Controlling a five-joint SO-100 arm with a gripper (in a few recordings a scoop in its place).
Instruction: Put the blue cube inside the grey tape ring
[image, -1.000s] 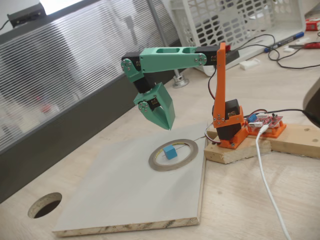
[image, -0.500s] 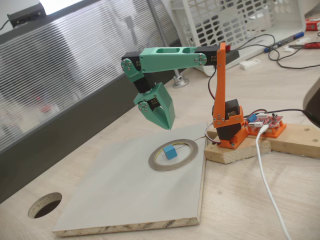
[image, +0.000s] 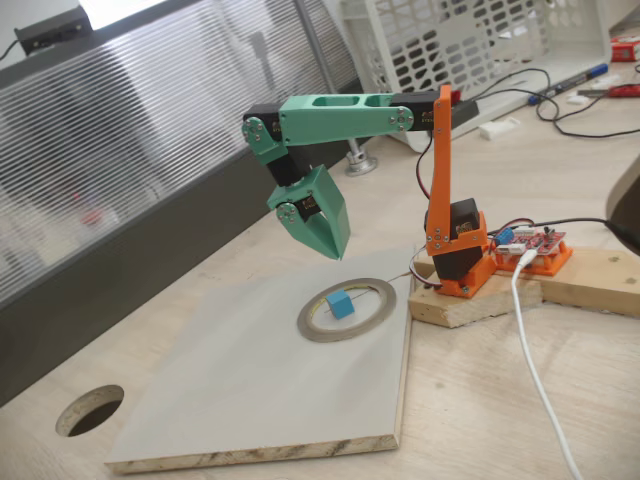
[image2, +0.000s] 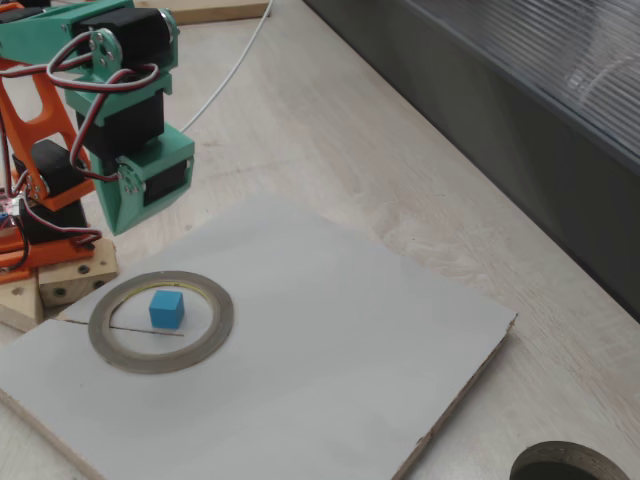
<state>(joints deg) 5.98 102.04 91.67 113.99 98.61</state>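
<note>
1. Your gripper (image: 335, 250) hangs mid-frame in a fixed view, green fingers (image: 322, 222) drawn together to a point, holding nothing, well above the grey tape ring (image: 347, 310).
2. Nothing differs from the earlier frames — arm, ring and cube sit exactly as they did.
3. The blue cube (image: 340, 303) rests inside the ring on the pale board (image: 250, 390), touching no wall.
4. In a fixed view the gripper (image2: 125, 215) shows at upper left — its tips blend together, hard to separate.

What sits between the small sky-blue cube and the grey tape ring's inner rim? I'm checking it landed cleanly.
Only bare pale board: the small sky-blue cube lies apart from the grey tape ring all round, in both fixed views.
</note>
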